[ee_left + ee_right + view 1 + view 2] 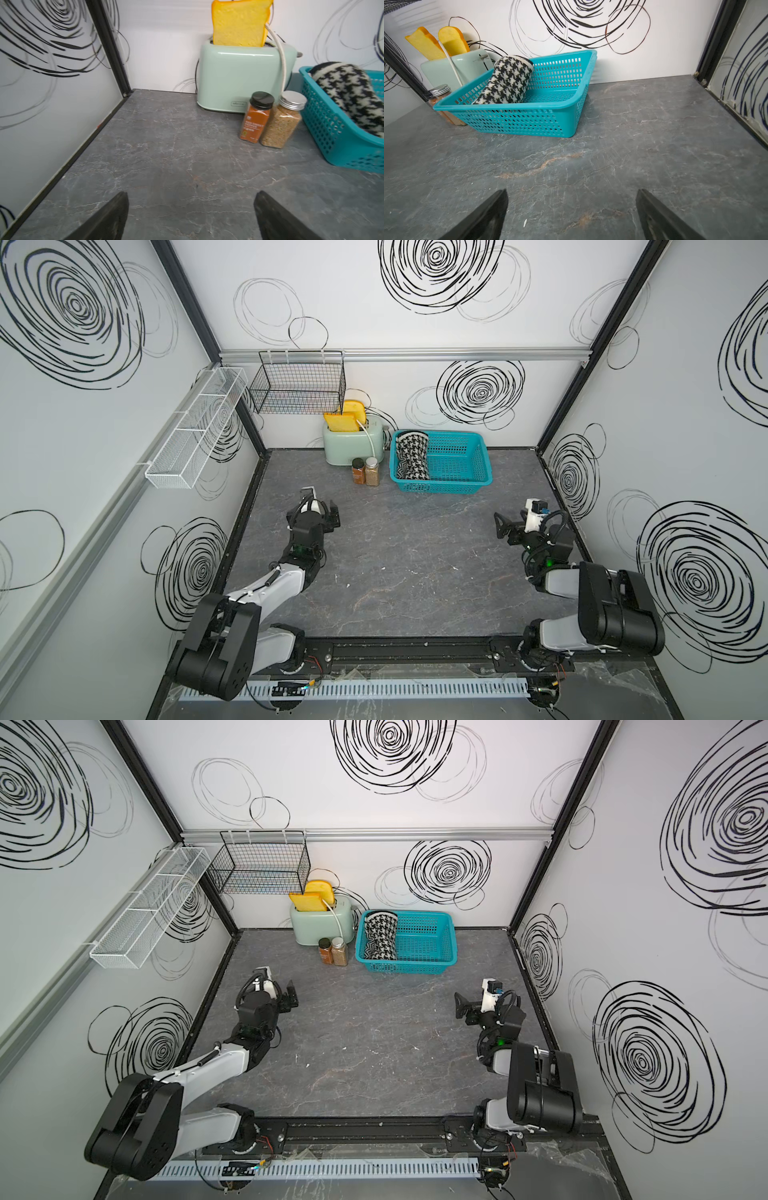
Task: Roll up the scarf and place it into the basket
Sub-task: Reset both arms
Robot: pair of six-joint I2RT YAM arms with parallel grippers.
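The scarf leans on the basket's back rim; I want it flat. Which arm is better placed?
Probably right: the right end effector faces the basket's empty side, clear to the scarf; spice jars stand before the left end effector.

A top view gives one rolled scarf (pixel 412 456) in one turquoise basket (pixel 461 466) at one o'clock on the table. At eleven o'clock stands one mint toaster (pixel 353 445) holding two yellow bread slices, a front slice (pixel 340 422) and a rear slice (pixel 355 408), with two spice jars beside it, a black-lidded jar (pixel 358 471) and a silver-lidded jar (pixel 372 472). The walls carry one black wire basket (pixel 297 385) at eleven o'clock and one white mesh rack (pixel 195 427) at ten, and there are two grippers, the left gripper (pixel 332 514) at ten o'clock and the right gripper (pixel 503 526) at three.
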